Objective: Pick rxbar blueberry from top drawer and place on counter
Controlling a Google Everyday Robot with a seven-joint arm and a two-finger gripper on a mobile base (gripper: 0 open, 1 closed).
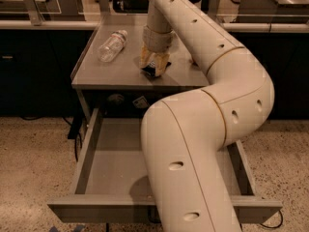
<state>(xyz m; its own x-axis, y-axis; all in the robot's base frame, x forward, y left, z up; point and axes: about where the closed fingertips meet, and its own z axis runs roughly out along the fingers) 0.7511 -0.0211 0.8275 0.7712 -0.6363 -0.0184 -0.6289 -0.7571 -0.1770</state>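
Tan two-finger pincer (154, 67) is releasing the flat dark-navy rxbar blueberry (150, 72) between its tips — bar low by the smooth grey metal counter (96, 76), whether touching it unclear; clear plastic bottle (112, 46) lies near.

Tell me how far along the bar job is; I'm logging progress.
Done: the rxbar blueberry is out of the open top drawer. In hand: the gripper is letting go of it low by the counter, apart from the bottle; whether it touches the surface is unclear. Left: finish releasing it and pull the arm away.
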